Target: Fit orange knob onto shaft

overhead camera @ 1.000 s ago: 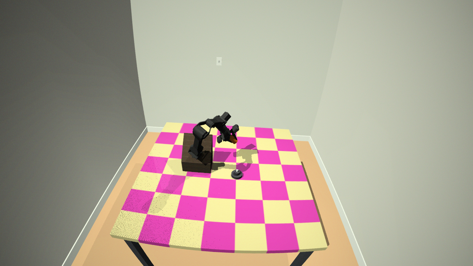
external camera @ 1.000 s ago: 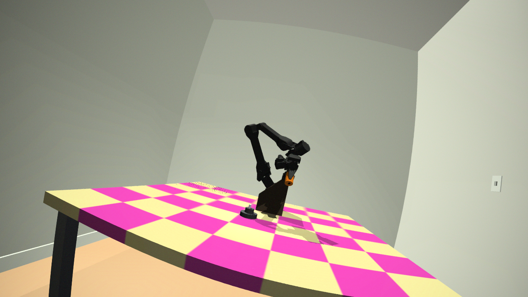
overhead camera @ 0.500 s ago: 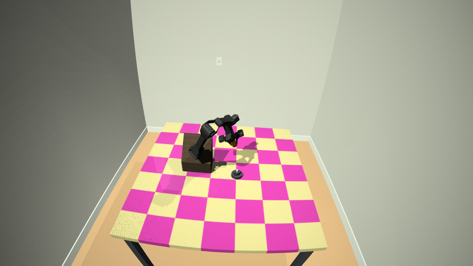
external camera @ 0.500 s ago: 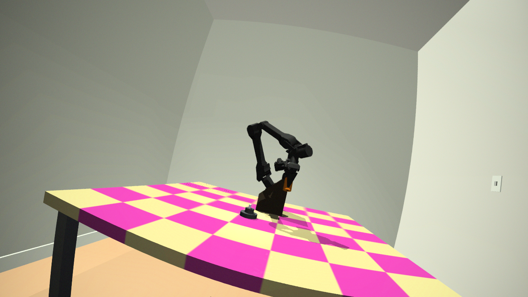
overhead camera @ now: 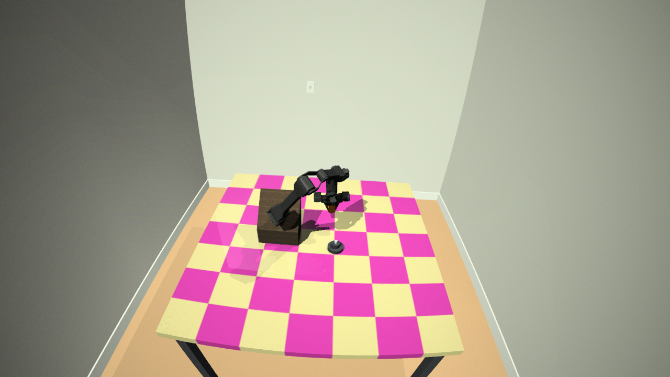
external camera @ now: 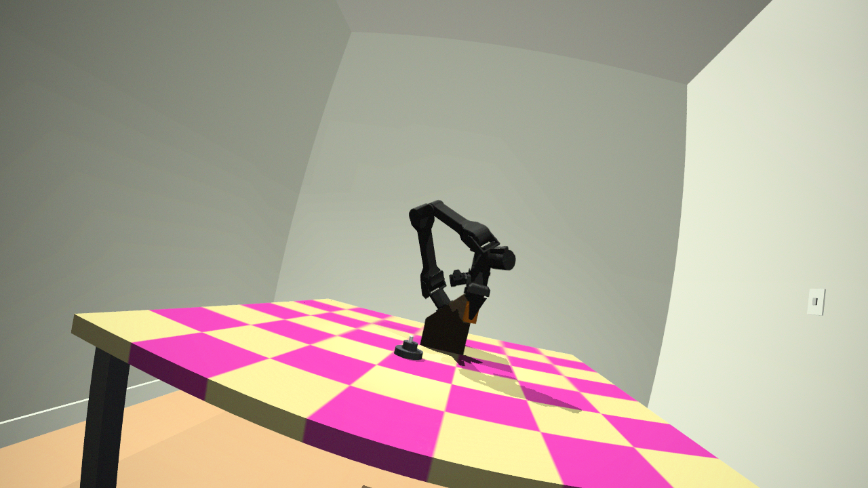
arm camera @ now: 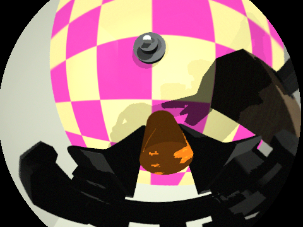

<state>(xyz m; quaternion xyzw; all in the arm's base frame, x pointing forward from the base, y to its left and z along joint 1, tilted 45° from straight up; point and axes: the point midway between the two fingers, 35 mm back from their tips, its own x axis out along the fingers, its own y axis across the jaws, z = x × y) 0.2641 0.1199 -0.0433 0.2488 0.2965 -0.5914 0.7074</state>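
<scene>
The orange knob (overhead camera: pixel 331 209) (external camera: pixel 467 312) (arm camera: pixel 164 145) is between the fingers of my gripper (overhead camera: pixel 331 207) (external camera: pixel 470 310) (arm camera: pixel 161 127), which is shut on it and points down. The knob hangs in the air above the table, behind the pedestal in the top view. The dark round pedestal (overhead camera: pixel 335 247) (external camera: pixel 409 352) (arm camera: pixel 158 54) stands on the table. Its short silver shaft (overhead camera: pixel 335 242) (external camera: pixel 410 339) (arm camera: pixel 147 38) stands upright and bare. The knob's underside and hole are hidden in all views. The shaft's flat side is too small to make out surely.
The arm stands on a dark wooden block (overhead camera: pixel 279 235) (external camera: pixel 445 332) (arm camera: pixel 240 85), to the left of the pedestal in the top view. The table (overhead camera: pixel 311 297) (external camera: pixel 397 423) has pink and yellow checks. The arm's shadow falls on it near the block.
</scene>
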